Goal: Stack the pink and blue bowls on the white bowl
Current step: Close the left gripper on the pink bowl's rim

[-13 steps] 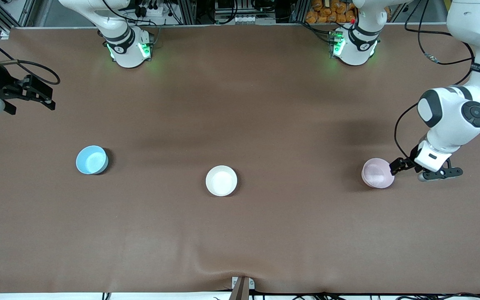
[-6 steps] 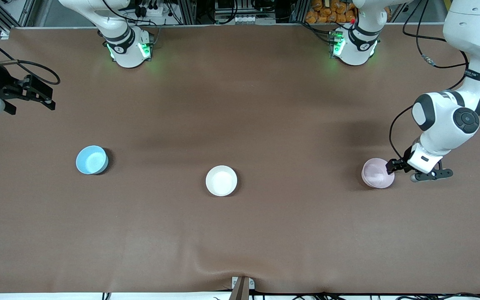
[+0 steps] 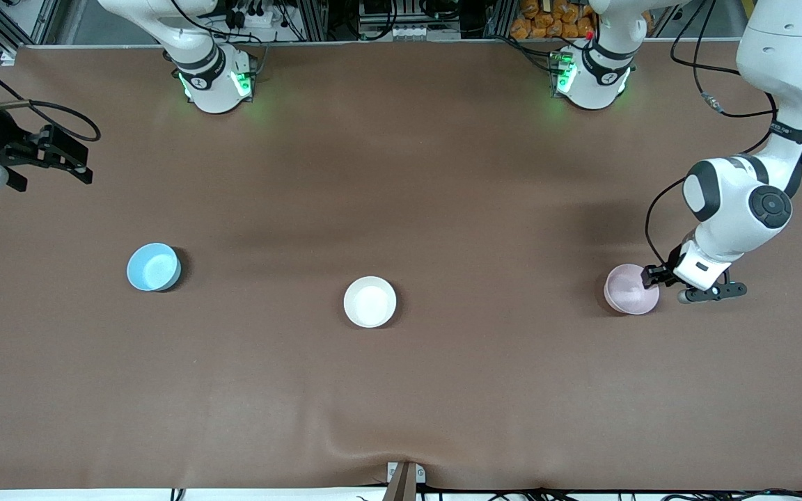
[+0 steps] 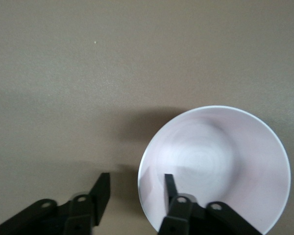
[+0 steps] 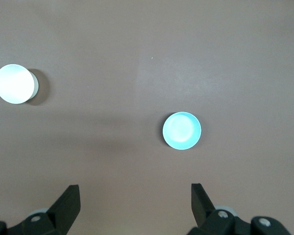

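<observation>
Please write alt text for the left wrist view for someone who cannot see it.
The left gripper straddles the rim of the pink bowl, one finger inside it and the other outside, with a gap between them. The bowl sits upright and empty on the brown table.

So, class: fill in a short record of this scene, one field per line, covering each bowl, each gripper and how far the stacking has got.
pink bowl: upright on the table, toward the left arm's end
white bowl: on the table between the other two, nothing in it
blue bowl: on the table, toward the right arm's end
left gripper: at the pink bowl's rim, one finger inside, the other outside, with a gap on the outer side
right gripper: open, waiting in the air at the right arm's end
stacking: not yet begun
</observation>
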You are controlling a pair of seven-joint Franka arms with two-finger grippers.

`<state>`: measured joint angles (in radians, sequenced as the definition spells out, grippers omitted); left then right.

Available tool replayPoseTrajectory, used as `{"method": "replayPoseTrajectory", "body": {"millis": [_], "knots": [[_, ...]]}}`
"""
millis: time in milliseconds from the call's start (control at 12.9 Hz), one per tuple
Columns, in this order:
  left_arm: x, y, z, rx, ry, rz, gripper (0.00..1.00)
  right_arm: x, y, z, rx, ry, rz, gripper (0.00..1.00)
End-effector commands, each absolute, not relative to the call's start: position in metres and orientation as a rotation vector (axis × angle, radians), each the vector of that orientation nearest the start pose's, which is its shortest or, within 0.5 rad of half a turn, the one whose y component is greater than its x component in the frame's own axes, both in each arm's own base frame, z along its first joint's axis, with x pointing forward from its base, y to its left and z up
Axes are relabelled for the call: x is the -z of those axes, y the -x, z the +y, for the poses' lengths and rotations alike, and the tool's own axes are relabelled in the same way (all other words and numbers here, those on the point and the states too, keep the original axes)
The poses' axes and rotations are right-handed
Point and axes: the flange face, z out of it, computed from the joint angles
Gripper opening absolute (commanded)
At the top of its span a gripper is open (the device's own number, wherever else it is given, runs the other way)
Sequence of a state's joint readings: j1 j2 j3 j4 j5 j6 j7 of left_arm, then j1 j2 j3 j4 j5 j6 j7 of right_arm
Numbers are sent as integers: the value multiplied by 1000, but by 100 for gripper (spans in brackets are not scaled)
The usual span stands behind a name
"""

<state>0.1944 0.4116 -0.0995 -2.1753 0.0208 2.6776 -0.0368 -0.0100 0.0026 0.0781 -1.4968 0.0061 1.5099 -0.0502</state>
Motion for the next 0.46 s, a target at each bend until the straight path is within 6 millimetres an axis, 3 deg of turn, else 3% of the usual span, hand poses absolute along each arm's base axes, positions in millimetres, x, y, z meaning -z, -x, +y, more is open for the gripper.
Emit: {"method": "replayPoseTrajectory", "body": {"millis": [0,387], "knots": [[-207,-573,53,164,3165,-171,38,-657,-550,35,17,3119,-198,100],[-201,-575,50,152,3168,-162,0,-657,-550,36,19,3111,-199,100]]}}
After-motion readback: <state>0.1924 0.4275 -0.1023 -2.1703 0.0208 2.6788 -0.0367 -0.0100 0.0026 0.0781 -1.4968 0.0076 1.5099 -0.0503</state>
